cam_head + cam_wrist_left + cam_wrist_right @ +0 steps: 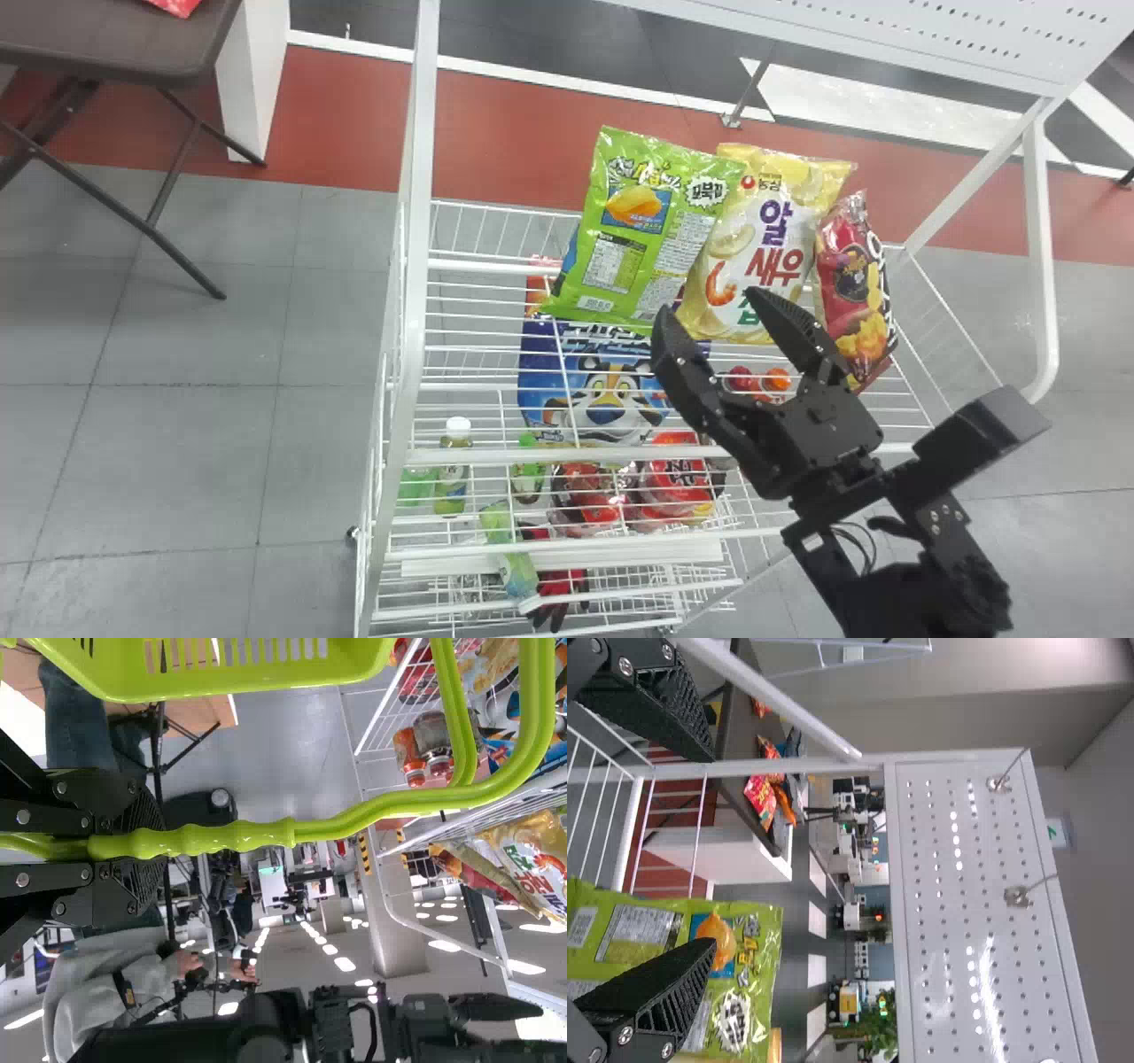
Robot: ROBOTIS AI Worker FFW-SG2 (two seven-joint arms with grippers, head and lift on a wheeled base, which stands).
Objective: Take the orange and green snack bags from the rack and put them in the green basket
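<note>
Basket of lime-green slotted plastic (266,689), hanging from its thick curved handle (390,811), which the black left gripper (149,843) holds in closed jaws. Near the top shelf of a white wire rack (416,301), the black right gripper (709,304) has its jaws wide apart, gripping nothing. Just past it, a bright green crinkly snack bag (633,235) leans upright at the left of the row; a pale yellow bag (753,248) is beside it, and a glossy red bag with orange pictures (855,288) stands at the right end. Which one is meant as orange, I cannot tell. Farther off is a dark brown table (106,44).

The step in hand seems to be the first pick — most likely the green bag. The next move calls for lining up the open jaws with that bag alone, closing gently, then lifting it clear — its yellow neighbour could snag.
</note>
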